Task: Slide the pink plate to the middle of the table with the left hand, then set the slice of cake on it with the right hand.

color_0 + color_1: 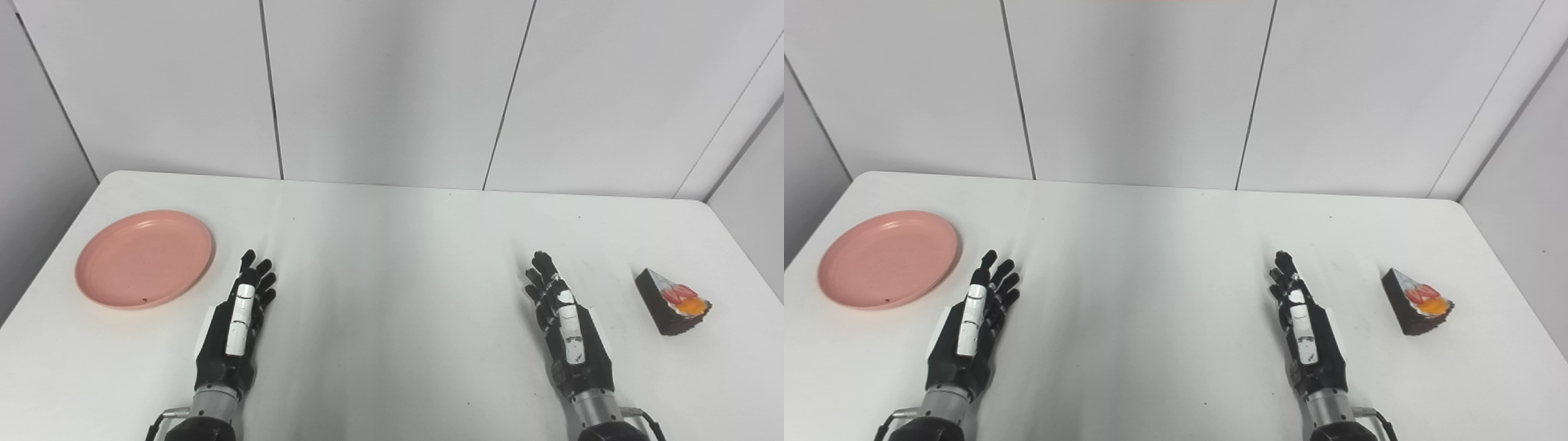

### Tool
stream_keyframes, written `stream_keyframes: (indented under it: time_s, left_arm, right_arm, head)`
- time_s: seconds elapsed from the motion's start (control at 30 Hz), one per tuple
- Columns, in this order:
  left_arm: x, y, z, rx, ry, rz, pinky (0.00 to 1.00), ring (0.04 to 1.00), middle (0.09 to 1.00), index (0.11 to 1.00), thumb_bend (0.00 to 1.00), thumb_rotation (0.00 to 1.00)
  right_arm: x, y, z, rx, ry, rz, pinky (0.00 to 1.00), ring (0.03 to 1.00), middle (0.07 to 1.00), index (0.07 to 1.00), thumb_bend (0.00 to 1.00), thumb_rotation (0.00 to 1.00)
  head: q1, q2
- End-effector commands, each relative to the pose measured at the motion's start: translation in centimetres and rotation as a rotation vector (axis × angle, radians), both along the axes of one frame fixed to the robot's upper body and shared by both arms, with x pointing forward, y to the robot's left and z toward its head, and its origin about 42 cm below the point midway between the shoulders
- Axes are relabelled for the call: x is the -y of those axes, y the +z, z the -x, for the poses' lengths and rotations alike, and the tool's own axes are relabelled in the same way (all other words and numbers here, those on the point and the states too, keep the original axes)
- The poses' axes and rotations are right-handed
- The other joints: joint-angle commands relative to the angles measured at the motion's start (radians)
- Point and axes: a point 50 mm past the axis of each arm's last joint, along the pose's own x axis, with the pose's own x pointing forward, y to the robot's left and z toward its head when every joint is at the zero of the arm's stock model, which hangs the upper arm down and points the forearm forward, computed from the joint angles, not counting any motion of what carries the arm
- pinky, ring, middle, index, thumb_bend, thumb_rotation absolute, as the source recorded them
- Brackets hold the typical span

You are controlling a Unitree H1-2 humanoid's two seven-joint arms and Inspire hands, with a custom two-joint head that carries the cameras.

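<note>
Plainly, your pink plate [144, 258] sat empty at the table's [392, 245] far left, well short of the middle, with the left hand [236, 324] just beside its right rim, fingers spread and holding nothing. If you pushed down on that shallow rim, the plate could have tipped or skated toward the left edge. The slice of cake [672, 301] lay apart to the right of your empty, open-fingered right hand [566, 324]; a hard squeeze would probably have crushed its topping.
</note>
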Motion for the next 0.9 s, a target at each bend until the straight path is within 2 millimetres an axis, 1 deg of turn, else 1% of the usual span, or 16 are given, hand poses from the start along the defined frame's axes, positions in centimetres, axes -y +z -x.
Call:
stream_keyframes:
  time_s: [0.0,0.07,0.1,0.13,0.17,0.2,0.23,0.27,0.3,0.43,0.53,0.6,0.73,0.77,0.87]
  left_arm:
    - [0.8,0.8,-0.7,0.055,-0.021,-0.013,0.98,0.965,0.967,0.999,0.76,0.94]
    - [1.1,0.5,-0.8,0.056,-0.025,-0.013,0.98,0.966,0.972,1.000,0.75,0.94]
    - [1.3,0.3,-0.9,0.056,-0.026,-0.014,0.98,0.965,0.974,1.000,0.75,0.94]
    - [1.4,0.2,-1.0,0.056,-0.026,-0.017,0.98,0.965,0.976,1.000,0.74,0.95]
    - [1.7,0.0,-1.1,0.054,-0.026,-0.018,0.98,0.964,0.977,1.000,0.74,0.95]
    - [1.8,-0.1,-1.1,0.053,-0.025,-0.019,0.98,0.964,0.977,0.997,0.74,0.96]
    - [2.1,-0.3,-1.2,0.050,-0.024,-0.016,0.98,0.964,0.976,0.994,0.73,0.96]
    - [2.2,-0.4,-1.2,0.048,-0.023,-0.014,0.98,0.965,0.974,0.993,0.73,0.96]
    - [2.5,-0.5,-1.3,0.046,-0.022,-0.014,0.98,0.965,0.973,0.991,0.72,0.96]
    - [3.0,-1.1,-1.5,0.042,-0.028,-0.006,1.00,0.970,0.974,0.991,0.71,0.95]
    - [3.1,-1.4,-1.6,0.046,-0.035,-0.002,1.00,0.977,0.979,1.000,0.68,0.96]
    - [3.1,-1.6,-1.6,0.046,-0.029,-0.017,1.00,0.970,0.968,1.000,0.68,0.96]
    - [3.1,-1.8,-1.6,0.043,-0.025,-0.032,0.99,0.966,0.962,1.000,0.67,0.96]
    - [3.2,-1.9,-1.6,0.042,-0.025,-0.034,0.99,0.966,0.962,1.000,0.67,0.96]
    - [3.2,-2.1,-1.6,0.041,-0.024,-0.037,0.98,0.960,0.960,1.000,0.68,0.96]
  right_arm:
    - [0.4,0.1,-0.2,0.046,0.011,-0.011,0.98,0.961,0.963,0.932,0.91,0.93]
    - [0.8,-0.2,-0.3,0.042,0.011,-0.012,0.98,0.957,0.961,0.934,0.91,0.93]
    - [1.0,-0.4,-0.4,0.039,0.008,-0.011,0.97,0.955,0.962,0.935,0.91,0.93]
    - [1.2,-0.6,-0.5,0.037,0.006,-0.010,0.97,0.952,0.962,0.936,0.91,0.93]
    - [1.5,-0.8,-0.5,0.035,0.004,-0.007,0.96,0.951,0.961,0.939,0.91,0.94]
    - [1.7,-0.9,-0.6,0.034,0.003,-0.005,0.96,0.951,0.962,0.943,0.90,0.94]
    - [2.0,-1.1,-0.6,0.036,0.003,0.001,0.96,0.950,0.960,0.946,0.88,0.95]
    - [2.1,-1.3,-0.7,0.039,0.003,0.005,0.95,0.947,0.957,0.946,0.87,0.95]
    - [2.3,-1.5,-0.8,0.040,0.004,0.007,0.95,0.943,0.954,0.945,0.86,0.96]
    - [2.7,-2.0,-1.2,0.044,0.008,0.006,0.95,0.931,0.945,0.940,0.85,0.96]
    - [2.9,-2.3,-1.4,0.040,0.001,0.014,0.94,0.927,0.936,0.931,0.86,0.96]
    - [3.0,-2.4,-1.3,0.036,0.003,0.015,0.94,0.922,0.933,0.926,0.85,0.96]
    - [3.0,-2.5,-1.1,0.031,0.004,0.005,0.95,0.922,0.927,0.925,0.83,0.96]
    - [3.0,-2.5,-1.0,0.030,0.003,0.005,0.95,0.923,0.927,0.925,0.83,0.96]
    - [3.0,-2.6,-0.9,0.026,0.003,0.006,0.94,0.918,0.924,0.927,0.85,0.96]
  head:
    - [0.009,-0.004]
    - [0.037,-0.018]
    - [0.066,-0.034]
    - [0.066,-0.034]
    - [0.093,-0.049]
    - [0.093,-0.049]
    - [0.114,-0.065]
    - [0.114,-0.065]
    - [0.128,-0.080]
    - [0.127,-0.094]
    - [0.127,-0.104]
    - [0.130,-0.116]
    - [0.135,-0.127]
    - [0.139,-0.136]
    - [0.144,-0.143]
